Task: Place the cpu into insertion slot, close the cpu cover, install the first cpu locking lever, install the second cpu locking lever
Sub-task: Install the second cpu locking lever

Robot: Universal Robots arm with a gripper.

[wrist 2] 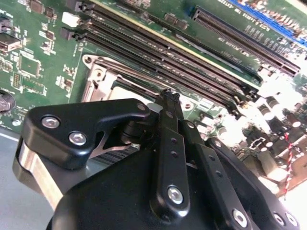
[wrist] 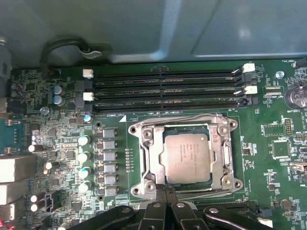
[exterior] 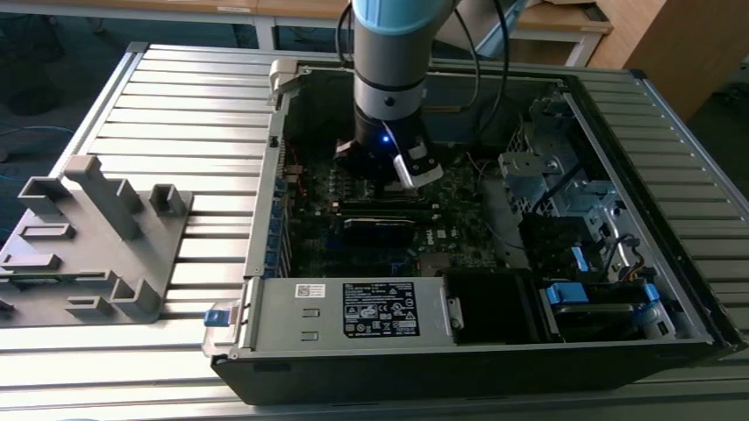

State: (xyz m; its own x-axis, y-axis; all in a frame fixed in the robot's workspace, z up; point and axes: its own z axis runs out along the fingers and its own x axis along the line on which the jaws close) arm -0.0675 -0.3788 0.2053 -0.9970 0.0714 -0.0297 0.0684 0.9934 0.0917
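Note:
In the first wrist view the cpu (wrist: 186, 160), a silver-grey square, lies flat in the insertion slot (wrist: 136, 128) on the green motherboard. The silver cpu cover (wrist: 218, 154) lies down around it, its window framing the chip. A thin wire locking lever (wrist: 182, 120) runs along one side of the socket and another (wrist: 211, 194) along the opposite side; whether they are latched I cannot tell. My gripper (wrist: 165, 189) is shut, its black fingertips together at the socket's edge by that second lever. In the second wrist view the gripper (wrist 2: 168, 95) tips meet right at the cover's frame (wrist 2: 101, 76). The arm and gripper (exterior: 377, 180) hang inside the open computer case.
Long black memory slots (wrist: 165, 88) run beside the socket. Capacitors (wrist: 84, 155) and square chokes stand on another side. The case walls (exterior: 267, 219), a drive cage (exterior: 550, 175) and the power supply box (exterior: 351, 307) hem in the board. A grey fixture (exterior: 94, 237) stands on the table at the exterior view's left.

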